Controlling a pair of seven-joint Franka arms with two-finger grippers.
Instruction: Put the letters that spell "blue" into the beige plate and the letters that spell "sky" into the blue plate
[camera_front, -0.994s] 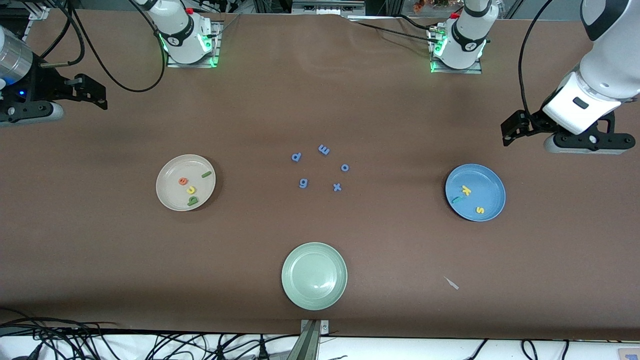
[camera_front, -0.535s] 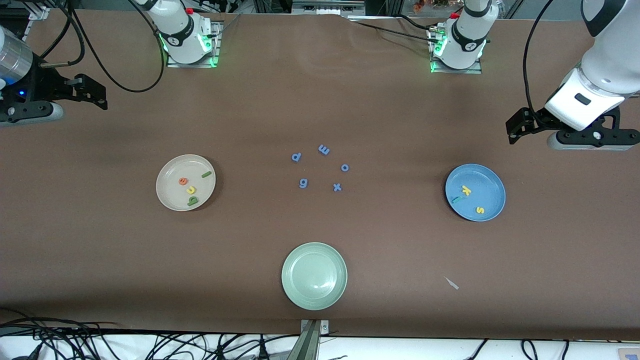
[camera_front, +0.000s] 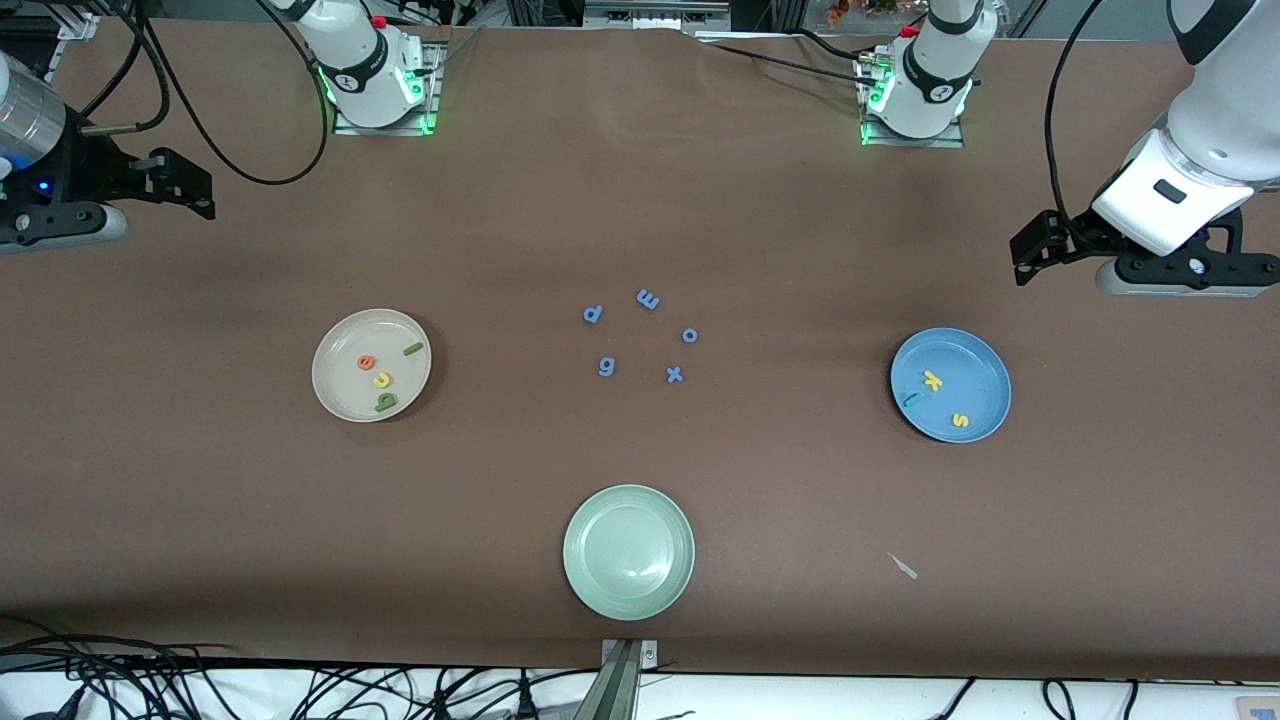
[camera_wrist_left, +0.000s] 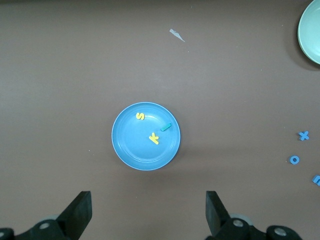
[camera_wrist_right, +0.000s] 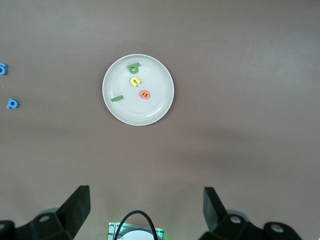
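**Two grippers spread wide and empty; all seven letters seated in their plates**

Two grippers are raised over the ends of the table with nothing held or touched. At the right arm's end, the right gripper (camera_wrist_right: 145, 212) is shown with its fingers (camera_wrist_right: 77, 205) spread wide apart over bare table (camera_front: 640, 200).

Toward the same end, the beige plate (camera_front: 335, 340) is seen on the table. Four letters are contained in it: the orange e (camera_front: 366, 362), the yellow u (camera_front: 381, 380), the dark green b (camera_front: 386, 401) and the dark green l (camera_front: 412, 349).

At the middle of the table, five blue-purple letters (camera_front: 640, 335) are laid loose, and a pale green plate (camera_front: 590, 510) is set nearer to the front camera.

Toward the left arm's end, the blue plate (camera_front: 980, 365) is found, with the yellow k (camera_front: 932, 380), the teal y (camera_front: 912, 399) and the yellow s (camera_front: 959, 420) inside it.

Over that end, the left gripper (camera_wrist_left: 148, 212) is likewise held wide open, its fingers (camera_wrist_left: 80, 207) well apart.
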